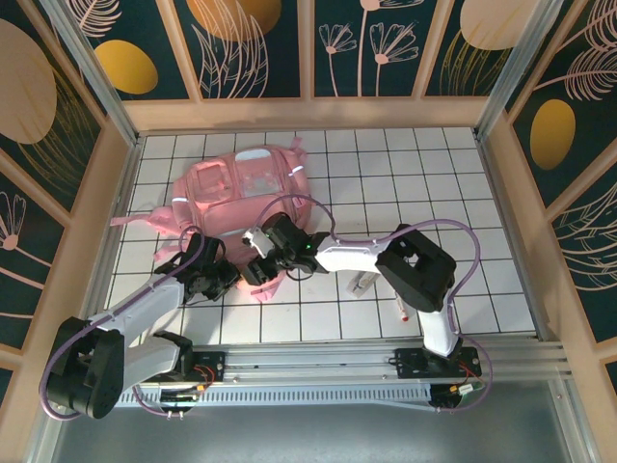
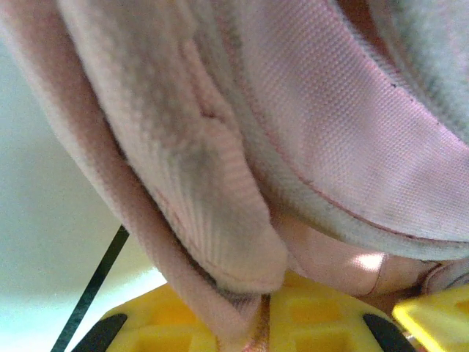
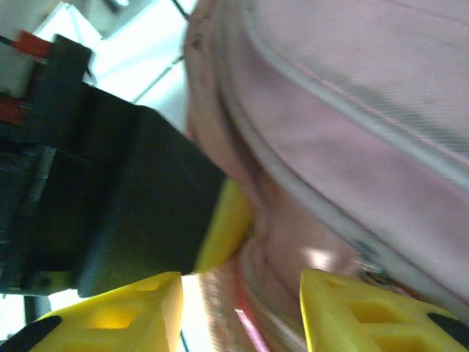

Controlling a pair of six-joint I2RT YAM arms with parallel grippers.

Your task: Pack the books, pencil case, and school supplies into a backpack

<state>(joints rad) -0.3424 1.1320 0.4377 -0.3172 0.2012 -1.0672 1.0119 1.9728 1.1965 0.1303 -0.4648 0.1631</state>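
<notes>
Evidently the left hand (image 2: 260,319) pinches the backpack (image 1: 241,188) edge; the right hand (image 3: 242,308) gapes astride slack fabric, which could slip free.

Top external: high above and behind the arm bases, looking down and forward over the whole tabletop (image 1: 405,164), from far off.
Left wrist: past the left gripper (image 2: 262,312), hard against the backpack (image 2: 330,110).
Right wrist: past the right gripper (image 3: 238,293), equally close on the fabric.
Shared: the backpack's side toward the tabletop's near edge.
</notes>
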